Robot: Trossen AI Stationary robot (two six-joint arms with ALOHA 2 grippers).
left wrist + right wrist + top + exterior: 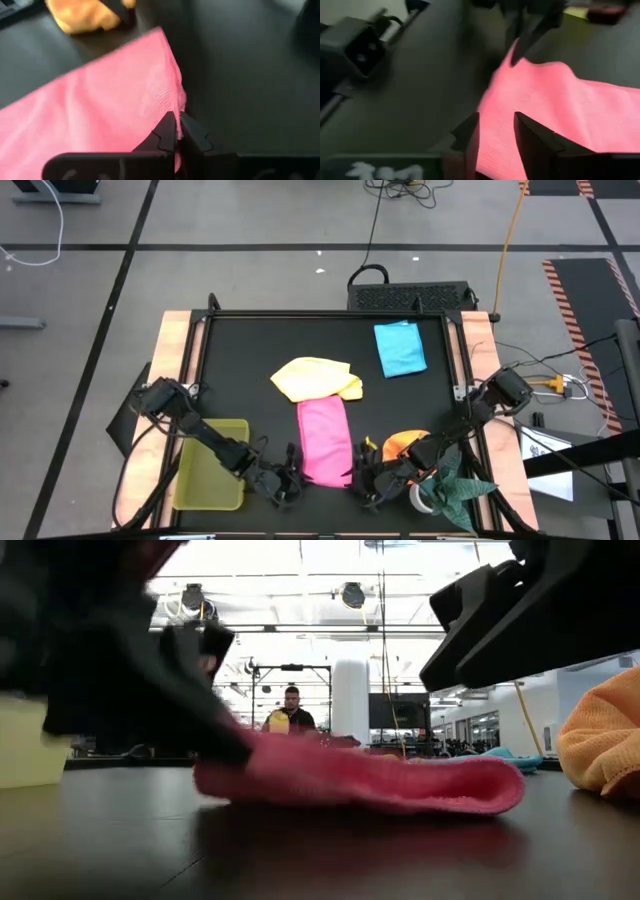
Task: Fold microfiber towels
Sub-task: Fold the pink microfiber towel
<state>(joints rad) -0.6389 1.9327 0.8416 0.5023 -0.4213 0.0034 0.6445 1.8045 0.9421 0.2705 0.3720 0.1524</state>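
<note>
A black tabletop (240, 345) seen from above carries four small towels, and the folding is well under way but not finished. The pink towel (324, 440) lies as a narrow strip near the middle of the front edge, which suggests one fold is already in it. The left hand (284, 483) is clenched on that strip's front corner on the left-arm side; its wrist view shows the fingers pinched tight on the pink edge. The right hand (372, 480) sits at the opposite front corner with its fingers (470, 132) apart, straddling the pink cloth and not yet gripping it (my reading is that a second fold, front end toward back, is being set up).

The light blue towel (400, 348) lies flat and tidy near the back edge toward the right-arm side, and looks folded. The yellow towel (315, 378) sits loosely crumpled just behind the pink one, so it probably needs work. The orange towel (404, 445) is bunched near the front corner on the right-arm side, partly covered by the right arm. A yellow-green tray (212, 463) rests near the front corner on the left-arm side.

From table height both hands are blurred dark shapes, and a dark green cloth (458, 488) off the front corner is not visible. How many layers the pink strip holds cannot be seen.
</note>
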